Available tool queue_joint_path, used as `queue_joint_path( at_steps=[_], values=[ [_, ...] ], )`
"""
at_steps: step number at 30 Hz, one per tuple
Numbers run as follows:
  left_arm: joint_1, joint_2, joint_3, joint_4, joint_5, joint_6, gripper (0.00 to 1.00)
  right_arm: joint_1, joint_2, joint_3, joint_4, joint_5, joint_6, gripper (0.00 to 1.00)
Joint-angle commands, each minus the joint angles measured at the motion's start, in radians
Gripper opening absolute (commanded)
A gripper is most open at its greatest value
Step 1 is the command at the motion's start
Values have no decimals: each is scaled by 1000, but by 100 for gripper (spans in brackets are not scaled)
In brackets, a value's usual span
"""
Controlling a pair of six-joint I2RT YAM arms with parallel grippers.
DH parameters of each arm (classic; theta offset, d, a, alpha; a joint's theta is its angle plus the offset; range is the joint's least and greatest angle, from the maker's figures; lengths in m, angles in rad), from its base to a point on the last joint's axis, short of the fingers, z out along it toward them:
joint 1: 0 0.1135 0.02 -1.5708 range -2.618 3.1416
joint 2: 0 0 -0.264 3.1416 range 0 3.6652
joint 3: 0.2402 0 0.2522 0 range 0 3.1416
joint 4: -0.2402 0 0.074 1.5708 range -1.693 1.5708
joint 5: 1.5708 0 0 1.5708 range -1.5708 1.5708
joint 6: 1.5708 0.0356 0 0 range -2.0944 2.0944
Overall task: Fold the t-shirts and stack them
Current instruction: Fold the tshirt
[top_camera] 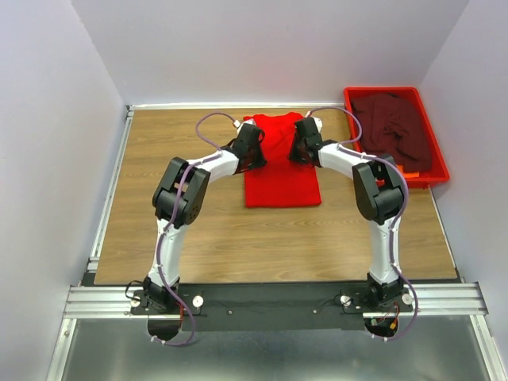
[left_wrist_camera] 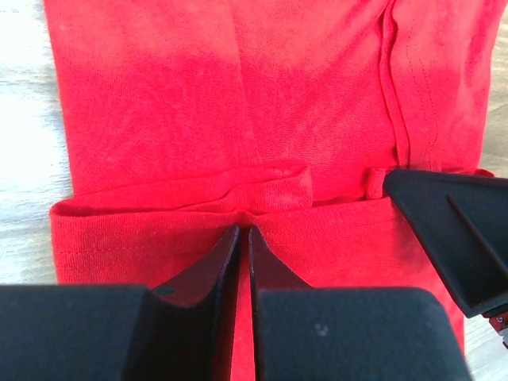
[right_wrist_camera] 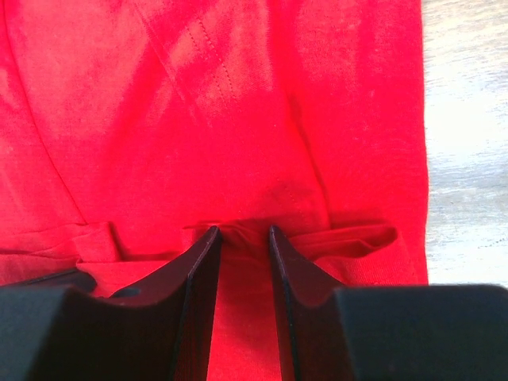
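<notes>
The bright red t-shirt point(top_camera: 282, 171) lies partly folded as a narrow rectangle on the wooden table. Both grippers are about halfway along it. My left gripper point(top_camera: 255, 149) is shut on a raised fold of the red cloth point(left_wrist_camera: 198, 119); its tips point(left_wrist_camera: 244, 230) are almost together. My right gripper point(top_camera: 300, 144) pinches a thicker fold of the same shirt point(right_wrist_camera: 238, 119) between its tips point(right_wrist_camera: 242, 232). The right gripper's finger point(left_wrist_camera: 456, 238) shows in the left wrist view. The dark maroon t-shirt point(top_camera: 395, 131) lies crumpled in the tray.
A rigid red plastic tray point(top_camera: 441, 171) stands at the back right of the table. Grey walls close in the back and both sides. Bare wood point(top_camera: 175, 238) lies left of and in front of the red shirt.
</notes>
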Motion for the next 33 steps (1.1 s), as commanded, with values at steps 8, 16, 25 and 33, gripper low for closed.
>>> queue_joint_path(
  at_steps=[8, 16, 25, 33],
  values=[
    [0, -141, -247, 23, -14, -36, 17, 47, -71, -212, -33, -32, 40, 38],
    [-15, -306, -467, 59, -4, -43, 16, 96, -240, -428, 25, -110, 127, 37],
    [-60, -500, -703, 93, -4, -66, 17, 148, -384, -576, 66, -152, 153, 38],
    [-60, -549, -686, 90, -18, -43, 17, 145, -461, -516, 57, -141, 74, 45]
  ],
)
